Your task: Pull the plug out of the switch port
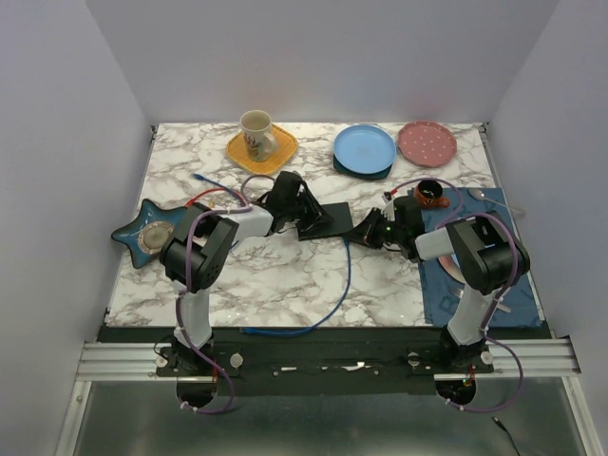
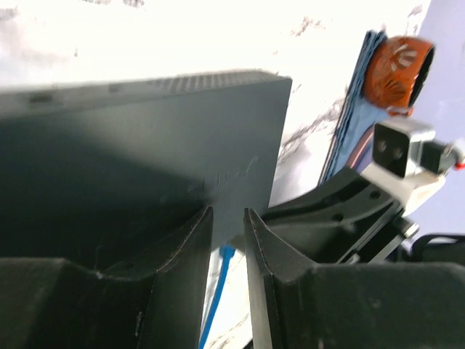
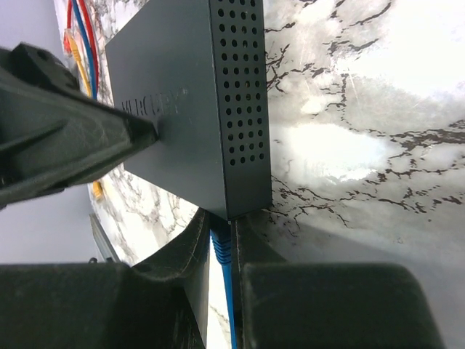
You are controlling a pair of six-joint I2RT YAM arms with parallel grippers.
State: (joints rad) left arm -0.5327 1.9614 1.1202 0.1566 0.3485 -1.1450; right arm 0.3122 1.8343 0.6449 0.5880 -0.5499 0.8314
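The right pincer (image 3: 221,227), nearly closed on the blue plug (image 3: 220,246), lines up with its cable (image 3: 229,309) running straight off the box (image 3: 174,109) edge; whether the left pincer (image 2: 227,218) grips anything is unclear.

I have the flat matte-black switch (image 1: 332,217) mid-table, its perforated short side facing right. The blue plug (image 3: 220,243) butts against its near long edge at the right corner, hiding the switch port. The blue cable (image 1: 348,275) trails nearward.
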